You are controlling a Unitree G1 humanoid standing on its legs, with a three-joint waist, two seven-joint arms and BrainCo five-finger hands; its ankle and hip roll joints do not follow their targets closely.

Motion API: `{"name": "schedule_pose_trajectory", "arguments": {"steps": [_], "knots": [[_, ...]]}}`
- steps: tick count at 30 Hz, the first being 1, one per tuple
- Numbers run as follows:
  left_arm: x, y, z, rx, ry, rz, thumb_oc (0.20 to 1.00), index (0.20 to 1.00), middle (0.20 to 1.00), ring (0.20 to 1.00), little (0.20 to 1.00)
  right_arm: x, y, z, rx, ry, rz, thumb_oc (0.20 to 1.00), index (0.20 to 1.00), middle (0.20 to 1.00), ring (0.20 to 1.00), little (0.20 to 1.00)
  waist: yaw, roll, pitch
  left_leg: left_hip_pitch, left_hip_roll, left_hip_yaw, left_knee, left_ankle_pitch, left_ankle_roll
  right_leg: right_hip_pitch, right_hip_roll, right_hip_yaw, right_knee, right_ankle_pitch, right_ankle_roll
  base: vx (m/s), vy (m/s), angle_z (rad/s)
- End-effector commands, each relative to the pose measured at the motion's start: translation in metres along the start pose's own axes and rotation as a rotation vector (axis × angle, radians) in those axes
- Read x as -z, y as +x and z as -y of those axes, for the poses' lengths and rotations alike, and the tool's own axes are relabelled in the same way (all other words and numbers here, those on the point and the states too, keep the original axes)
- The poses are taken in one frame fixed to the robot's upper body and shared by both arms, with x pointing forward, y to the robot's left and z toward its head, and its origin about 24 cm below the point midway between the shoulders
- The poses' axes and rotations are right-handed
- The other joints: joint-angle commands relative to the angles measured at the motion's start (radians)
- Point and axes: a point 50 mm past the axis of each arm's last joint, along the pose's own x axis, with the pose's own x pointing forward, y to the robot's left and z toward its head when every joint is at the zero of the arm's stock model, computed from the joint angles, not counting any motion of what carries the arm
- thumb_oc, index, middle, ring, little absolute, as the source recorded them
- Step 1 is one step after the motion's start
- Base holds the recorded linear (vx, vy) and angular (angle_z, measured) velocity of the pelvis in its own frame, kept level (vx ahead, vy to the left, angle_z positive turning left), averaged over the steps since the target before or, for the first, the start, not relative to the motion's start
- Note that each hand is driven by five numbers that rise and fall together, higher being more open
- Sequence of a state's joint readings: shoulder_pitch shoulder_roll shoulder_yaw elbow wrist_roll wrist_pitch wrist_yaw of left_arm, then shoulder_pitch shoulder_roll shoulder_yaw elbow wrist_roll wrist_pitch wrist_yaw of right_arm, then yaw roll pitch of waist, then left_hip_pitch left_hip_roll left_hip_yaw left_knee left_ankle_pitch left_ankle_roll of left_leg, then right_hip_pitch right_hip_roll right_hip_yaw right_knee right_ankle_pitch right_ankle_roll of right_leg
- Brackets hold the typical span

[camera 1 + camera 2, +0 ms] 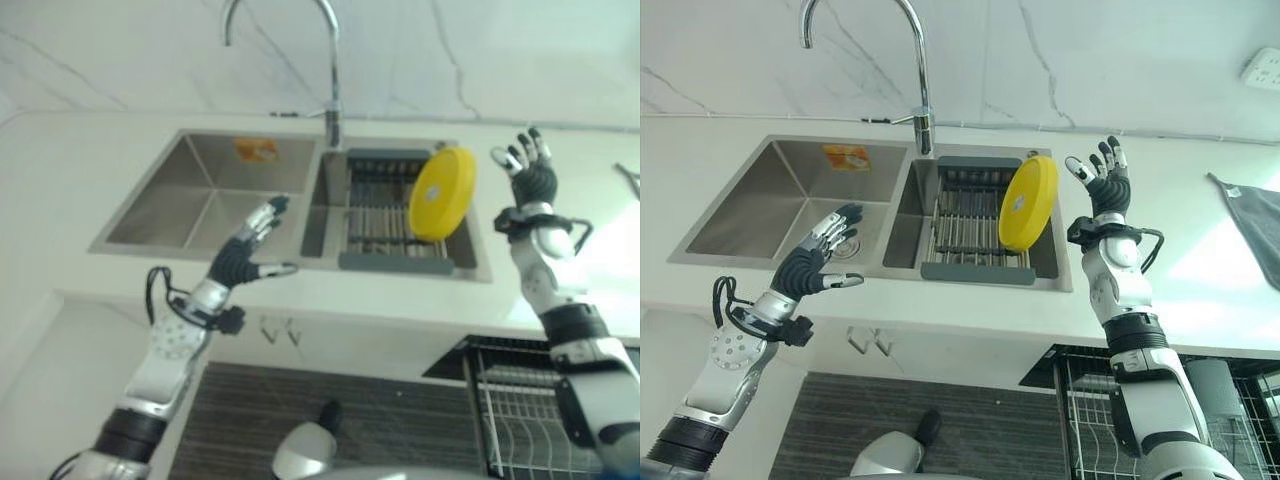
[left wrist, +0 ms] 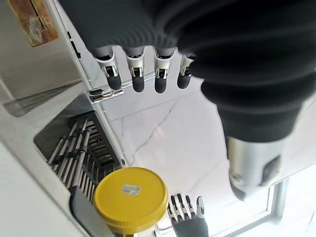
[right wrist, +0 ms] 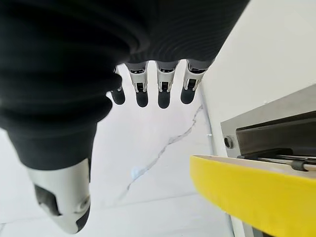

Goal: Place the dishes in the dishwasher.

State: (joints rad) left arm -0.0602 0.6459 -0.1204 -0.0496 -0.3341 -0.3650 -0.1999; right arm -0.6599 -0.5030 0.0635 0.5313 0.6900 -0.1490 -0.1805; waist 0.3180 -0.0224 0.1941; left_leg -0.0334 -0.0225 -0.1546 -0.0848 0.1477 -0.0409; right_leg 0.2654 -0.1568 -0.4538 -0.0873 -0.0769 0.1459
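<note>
A yellow plate (image 1: 1027, 204) stands on edge in the grey drying rack (image 1: 975, 228) that sits in the right basin of the steel double sink (image 1: 790, 200), leaning against the rack's right end. The right hand (image 1: 1103, 183) is raised over the white counter (image 1: 1180, 240) just beside the plate, fingers (image 3: 141, 94) straight and spread, thumb apart, holding nothing and not touching the plate. The left hand (image 1: 818, 255) hovers over the front edge of the left basin, its fingers (image 2: 137, 79) also extended and relaxed, thumb out to the side, empty. The tap (image 1: 912, 70) rises behind the sink between the two basins. Below the counter on the right, a wire dishwasher rack (image 1: 1090, 410) is pulled out. A grey cloth (image 1: 1252, 222) lies at the far right of the counter
</note>
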Motion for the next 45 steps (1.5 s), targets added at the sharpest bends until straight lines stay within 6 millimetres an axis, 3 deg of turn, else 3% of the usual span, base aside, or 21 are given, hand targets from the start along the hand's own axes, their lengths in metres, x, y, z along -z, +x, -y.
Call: {"name": "schedule_pose_trajectory", "arguments": {"steps": [1, 9, 23, 38, 45], "knots": [[-0.019, 0.014, 0.001, 0.032, -0.003, 0.127, 1.000, 1.000, 1.000, 1.000, 1.000, -0.048, 0.013, -0.005, -0.061, 0.016, 0.192, 1.000, 1.000, 1.000, 1.000, 1.000, 0.016, 0.017, -0.066, 0.016, 0.028, -0.032, -0.002, -0.031, -0.004, -0.077, 0.004, 0.026, 0.037, 0.101, -0.058, -0.07, 0.004, 0.03], [-0.017, 0.015, 0.002, 0.004, -0.056, 0.121, 1.000, 1.000, 1.000, 1.000, 1.000, -0.036, 0.008, -0.017, -0.080, 0.100, 0.155, 1.000, 1.000, 1.000, 1.000, 1.000, 0.010, 0.029, -0.040, 0.008, 0.025, -0.035, -0.002, -0.026, -0.001, -0.089, -0.005, 0.015, 0.045, 0.104, -0.057, -0.04, 0.015, 0.08], [-0.013, 0.011, 0.004, -0.023, -0.063, 0.099, 1.000, 1.000, 1.000, 1.000, 1.000, -0.008, -0.008, -0.032, -0.123, 0.070, 0.034, 1.000, 1.000, 1.000, 1.000, 1.000, -0.007, 0.017, -0.039, 0.034, 0.036, -0.017, -0.002, -0.038, -0.001, -0.080, -0.003, 0.028, 0.046, 0.103, -0.058, 0.00, 0.000, 0.00], [-0.014, 0.008, 0.005, -0.017, -0.049, 0.097, 1.000, 1.000, 1.000, 1.000, 1.000, 0.009, -0.014, -0.022, -0.051, 0.064, -0.010, 1.000, 1.000, 1.000, 1.000, 1.000, -0.007, 0.022, -0.032, 0.034, 0.037, -0.014, -0.002, -0.039, -0.001, -0.082, -0.007, 0.024, 0.049, 0.105, -0.055, 0.00, 0.000, 0.00], [-0.016, 0.010, 0.005, -0.020, -0.047, 0.108, 1.000, 1.000, 1.000, 1.000, 1.000, 0.018, -0.017, -0.028, -0.076, 0.058, -0.046, 1.000, 1.000, 1.000, 1.000, 1.000, -0.009, 0.026, -0.024, 0.025, 0.033, -0.016, -0.002, -0.037, 0.002, -0.095, -0.011, 0.028, 0.054, 0.106, -0.053, 0.00, 0.002, 0.00]]}}
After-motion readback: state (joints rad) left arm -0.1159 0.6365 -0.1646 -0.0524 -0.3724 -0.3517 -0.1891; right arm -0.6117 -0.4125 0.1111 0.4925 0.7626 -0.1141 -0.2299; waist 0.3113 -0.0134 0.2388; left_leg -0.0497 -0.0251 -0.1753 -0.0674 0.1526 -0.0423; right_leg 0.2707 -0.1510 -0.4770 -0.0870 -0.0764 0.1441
